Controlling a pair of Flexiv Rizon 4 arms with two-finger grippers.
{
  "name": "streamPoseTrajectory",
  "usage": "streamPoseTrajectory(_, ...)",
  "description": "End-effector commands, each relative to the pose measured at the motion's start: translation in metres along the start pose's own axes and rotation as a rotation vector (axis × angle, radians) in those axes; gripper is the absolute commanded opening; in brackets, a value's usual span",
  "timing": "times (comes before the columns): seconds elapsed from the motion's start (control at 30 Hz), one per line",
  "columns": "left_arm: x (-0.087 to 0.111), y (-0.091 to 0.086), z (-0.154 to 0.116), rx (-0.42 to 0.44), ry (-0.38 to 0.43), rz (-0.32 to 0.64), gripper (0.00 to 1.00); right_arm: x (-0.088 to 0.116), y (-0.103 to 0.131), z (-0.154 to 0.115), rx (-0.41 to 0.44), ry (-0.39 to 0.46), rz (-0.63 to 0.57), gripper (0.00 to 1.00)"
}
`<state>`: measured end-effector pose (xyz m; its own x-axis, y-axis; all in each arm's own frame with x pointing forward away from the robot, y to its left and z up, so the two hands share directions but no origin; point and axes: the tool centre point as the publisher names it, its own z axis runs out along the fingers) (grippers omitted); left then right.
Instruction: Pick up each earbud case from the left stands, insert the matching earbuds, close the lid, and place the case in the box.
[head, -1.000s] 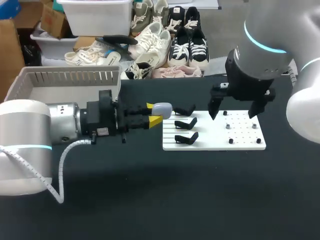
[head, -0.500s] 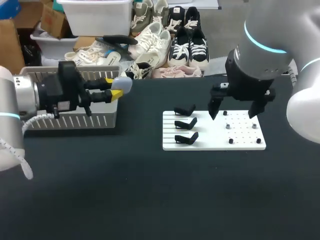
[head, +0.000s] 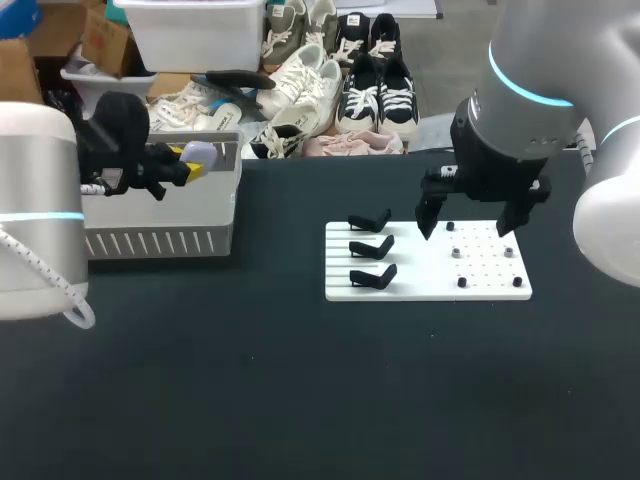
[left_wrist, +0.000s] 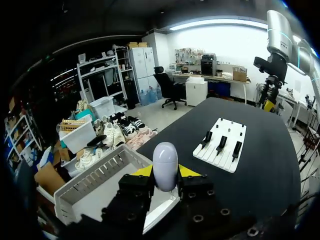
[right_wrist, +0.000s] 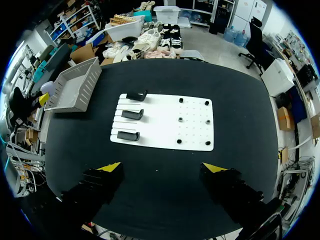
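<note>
My left end effector (head: 192, 161) was closed on the earbud case (head: 203, 153), a smooth pale pebble pinched from both sides between the yellow tips, its lid apparently shut. In the head view it hung at the upper left of the frame, over the right end of the white slatted box (head: 160, 241) and close to the far rim. The left wrist view showed the case (left_wrist: 165, 164) standing up out of the tips with the box (left_wrist: 92, 182) below and ahead.

My right end effector (head: 466, 228) stood wide open and empty above the white board (head: 490, 287) at centre right of the desk, whose three black stands (head: 372, 247) were all bare.

I judged the drop to be the risk. With the case so near the box's corner, a release there could have bounced it off the rim onto the desk. Its rounded shell gave the tips little purchase, so a jolt might have let it slip early. Lowering further could have caught a finger on the wall.
</note>
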<state>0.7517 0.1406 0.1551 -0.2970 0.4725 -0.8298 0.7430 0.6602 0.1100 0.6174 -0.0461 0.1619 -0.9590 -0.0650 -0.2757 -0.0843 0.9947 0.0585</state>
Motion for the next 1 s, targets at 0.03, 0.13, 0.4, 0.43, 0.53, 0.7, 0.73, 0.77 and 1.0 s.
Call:
streamPoseTrajectory(0.03, 0.014, 0.013, 0.018, -0.088, 0.069, -0.053, 0.0, 0.002, -0.001, -0.001, 0.0, -0.005, 0.002, 1.0)
streamPoseTrajectory(0.13, 0.03, 0.026, 0.022, -0.1, 0.115, -0.095, 0.0, 0.002, -0.001, -0.001, 0.0, -0.005, 0.002, 1.0)
streamPoseTrajectory(0.4, 0.045, 0.049, 0.032, -0.123, 0.154, -0.145, 0.22, 0.002, -0.001, -0.001, 0.0, -0.005, 0.002, 1.0)
streamPoseTrajectory(0.43, 0.046, 0.051, 0.032, -0.123, 0.149, -0.145, 0.38, 0.002, -0.001, -0.001, 0.0, -0.005, 0.002, 1.0)
streamPoseTrajectory(0.53, 0.045, 0.053, 0.033, -0.124, 0.153, -0.138, 0.75, 0.002, -0.001, -0.001, 0.0, -0.005, 0.002, 1.0)
streamPoseTrajectory(0.7, 0.031, 0.046, 0.031, -0.106, 0.117, -0.081, 1.0, 0.002, -0.001, -0.001, 0.0, -0.005, 0.002, 1.0)
streamPoseTrajectory(0.73, 0.025, 0.041, 0.029, -0.09, 0.092, -0.05, 1.0, 0.002, -0.001, -0.001, 0.0, -0.005, 0.002, 1.0)
streamPoseTrajectory(0.77, 0.019, 0.035, 0.028, -0.079, 0.07, -0.033, 1.0, 0.002, -0.001, -0.001, 0.0, -0.005, 0.002, 1.0)
streamPoseTrajectory(1.0, -0.014, -0.024, 0.035, 0.099, -0.016, 0.047, 1.0, 0.002, -0.001, -0.001, 0.0, -0.005, 0.002, 1.0)
